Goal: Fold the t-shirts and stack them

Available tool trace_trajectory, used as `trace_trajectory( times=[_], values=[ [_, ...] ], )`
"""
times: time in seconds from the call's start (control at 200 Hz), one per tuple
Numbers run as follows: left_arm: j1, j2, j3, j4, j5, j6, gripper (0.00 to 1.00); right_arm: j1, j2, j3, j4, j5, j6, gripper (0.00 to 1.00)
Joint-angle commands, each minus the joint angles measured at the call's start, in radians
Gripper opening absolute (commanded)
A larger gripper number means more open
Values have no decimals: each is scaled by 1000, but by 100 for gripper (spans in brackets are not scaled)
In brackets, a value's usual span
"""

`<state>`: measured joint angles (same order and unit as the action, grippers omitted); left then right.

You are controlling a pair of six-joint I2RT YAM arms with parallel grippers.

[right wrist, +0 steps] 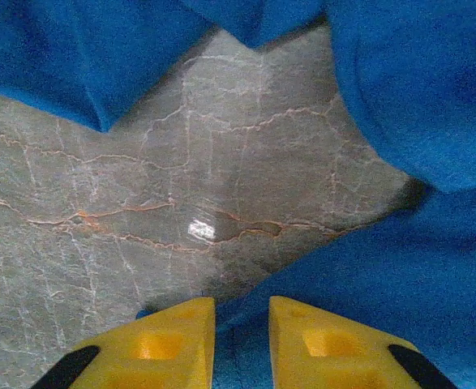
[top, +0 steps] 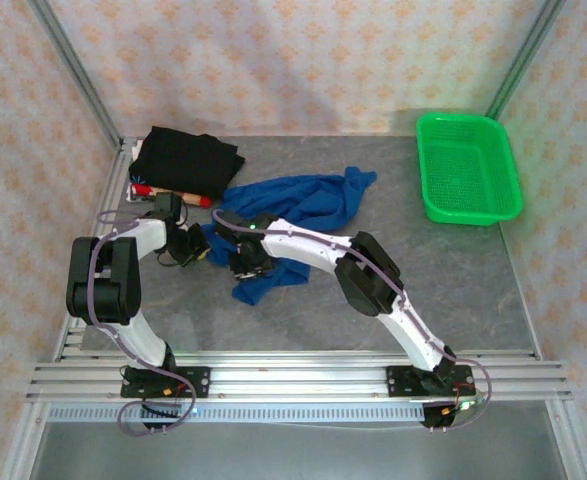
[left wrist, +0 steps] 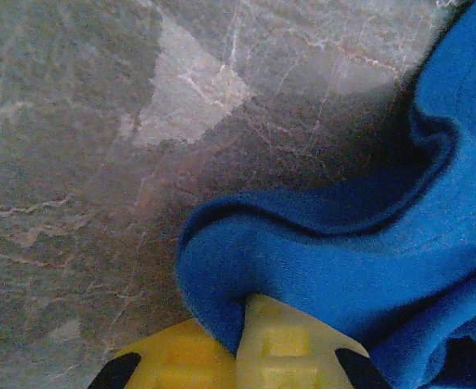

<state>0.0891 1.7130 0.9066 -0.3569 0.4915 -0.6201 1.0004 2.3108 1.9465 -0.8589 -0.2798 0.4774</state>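
Left wrist view shows your left gripper (left wrist: pixel 238 328) pinching an edge of the blue t-shirt (left wrist: pixel 343 259); your right gripper (right wrist: pixel 242 316) is closing over the same cloth over the grey table (right wrist: pixel 181 203).

White links (top: pixel 308 240) join chunky black joint housings (top: pixel 101 280); light purple cables (top: pixel 133 425) loop at the black bases (top: pixel 163 382). Left gripper (left wrist: pixel 236 348) and right gripper (right wrist: pixel 242 340) have yellow fingers (right wrist: pixel 160 344) edged in black.
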Motion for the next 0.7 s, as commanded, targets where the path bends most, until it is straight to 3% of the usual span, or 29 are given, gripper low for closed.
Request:
trace_trajectory(
  times=[0.0,0.13,0.275,0.285,0.34,0.395,0.585,0.695],
  values=[
    [18,42,-51,-68,-61,31,0,14,-32,-46,1,61,6,20],
    [19,43,-48,-67,-57,31,0,13,-63,-84,30,74,6,0],
    [20,41,-53,-65,-57,33,0,13,-82,-95,27,81,16,0],
    [19,41,-53,-65,-58,34,0,13,-88,-94,30,80,16,2],
    [20,37,-54,-65,-53,33,0,15,-114,-96,41,77,13,31],
    [20,34,-57,-64,-50,34,0,18,-134,-96,44,87,6,44],
    [20,25,-56,-59,-36,34,0,26,-134,-68,11,91,-12,58],
    [20,31,-54,-60,-27,39,0,47,-98,-18,-31,102,-42,60]
  ],
)
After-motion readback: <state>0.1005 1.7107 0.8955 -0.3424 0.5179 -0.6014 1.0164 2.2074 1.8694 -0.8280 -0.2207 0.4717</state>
